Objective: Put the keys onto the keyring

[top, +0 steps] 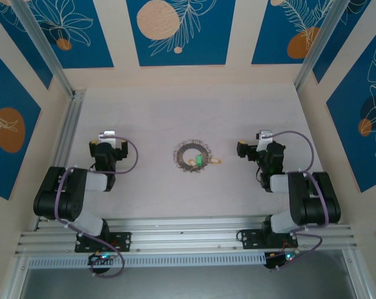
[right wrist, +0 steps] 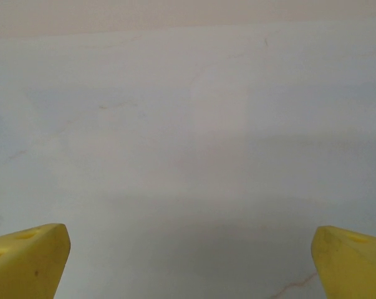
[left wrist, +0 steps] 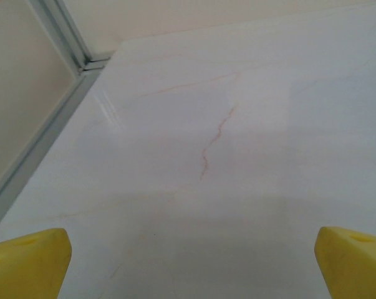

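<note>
Yellow fingertips (left wrist: 32,258) of the left gripper (left wrist: 189,265) are standing wide apart and empty, with the right gripper (right wrist: 189,261) gaping likewise. At the table (top: 144,112) centre the keyring (top: 192,156) is lying flat, the green key (top: 200,161) overlapping its right rim, the brass key (top: 214,161) just outside, seemingly lying lengthwise toward the right edge. Both keys are looking light, stiff and slippery, so pinching across the heads seems best.

Open table (top: 175,106) stretches wide to either side, bounded by the aluminium rail (top: 68,134) on the left; mid-table sits the one obstacle (low and flat), the keyring (top: 192,156) with the keys (top: 201,161) at its right rim.
</note>
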